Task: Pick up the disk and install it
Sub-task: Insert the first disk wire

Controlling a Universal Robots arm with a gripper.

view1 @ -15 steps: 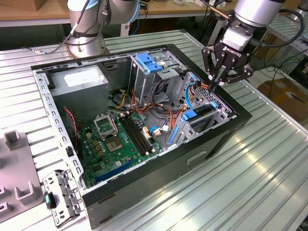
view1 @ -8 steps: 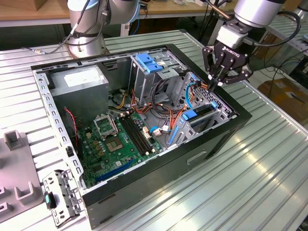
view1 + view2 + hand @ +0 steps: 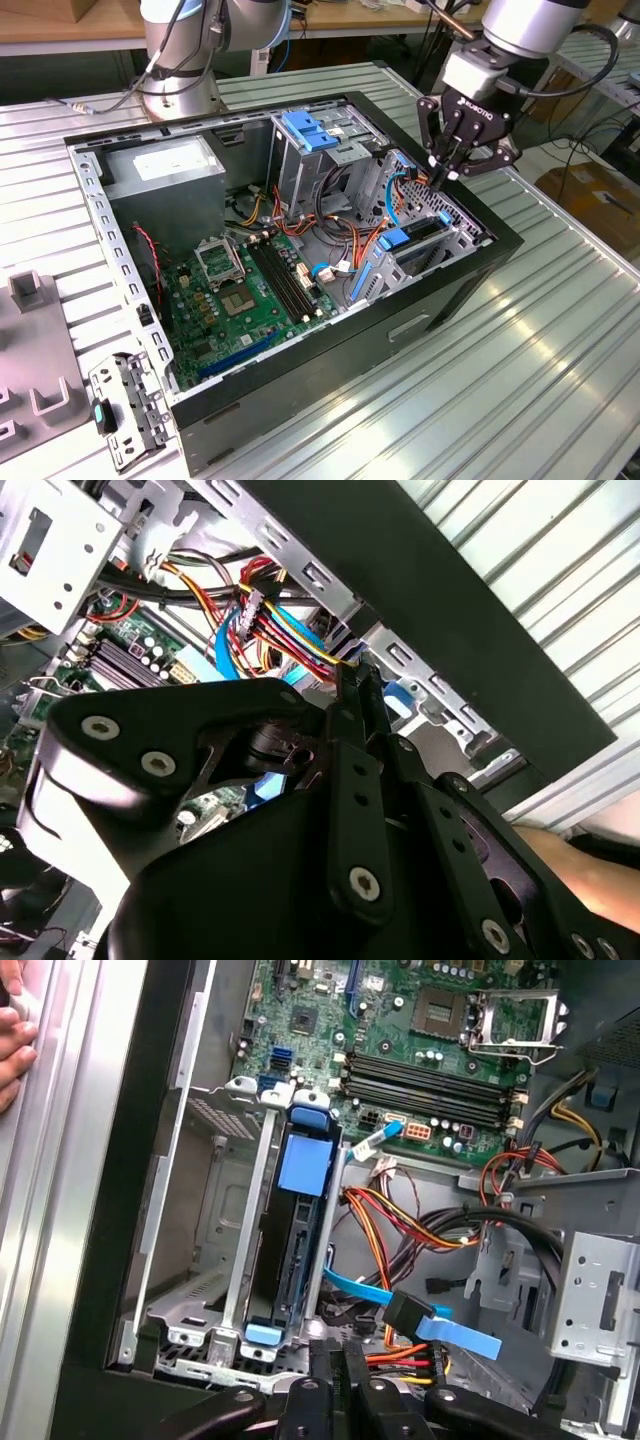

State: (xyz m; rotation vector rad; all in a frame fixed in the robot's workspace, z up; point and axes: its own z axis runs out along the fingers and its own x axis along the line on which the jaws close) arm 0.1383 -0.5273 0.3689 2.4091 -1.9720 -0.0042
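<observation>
Already the disk sits on edge in its drive bay inside the open computer case, while the gripper hovers just above, fingers pinched around a cable.

1. Case lies open on the table; arm base stands behind it.
2. In the case: power supply at the back, toward the exterior view's left; motherboard on the floor, in front of it.
3. Cage stands upright at the back, right of the power supply.
4. Disk sits on edge in the bay at the case's right end, cables between it and the cage.
5. Gripper hangs just above that bay.
6. Bracket lies on the table, left of the case's front corner.
</observation>
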